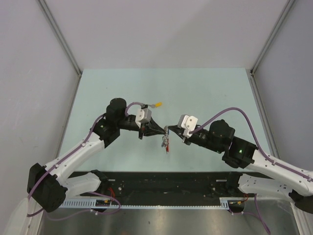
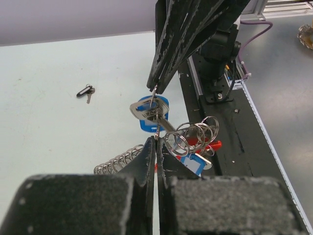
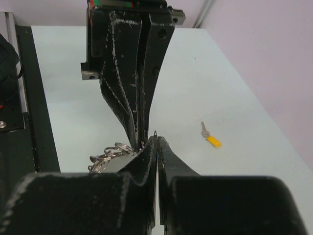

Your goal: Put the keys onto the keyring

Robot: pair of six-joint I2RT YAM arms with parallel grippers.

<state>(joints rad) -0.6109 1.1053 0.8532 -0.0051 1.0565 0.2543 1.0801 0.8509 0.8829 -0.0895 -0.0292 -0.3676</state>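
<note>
Black rail (image 1: 161, 182) and two arm bases line the near edge of the pale green table (image 1: 210, 93). Just beyond, over mid-table, the left gripper (image 2: 155, 147) and right gripper (image 3: 154, 143) meet tip to tip. Both have their jaws pressed together on the thin wire of the keyring (image 2: 194, 133), where it passes the head of one blue-capped key (image 2: 152, 113). Several overlapping silver rings, a coiled chain (image 2: 120, 159) and a red strap (image 2: 211, 145) dangle beside them. The dark fingers hide much of this bunch from the right wrist camera. Farther out on the table lie one yellow-capped key (image 1: 157, 104) and, well apart from it, one small black key tag with a little key.
</note>
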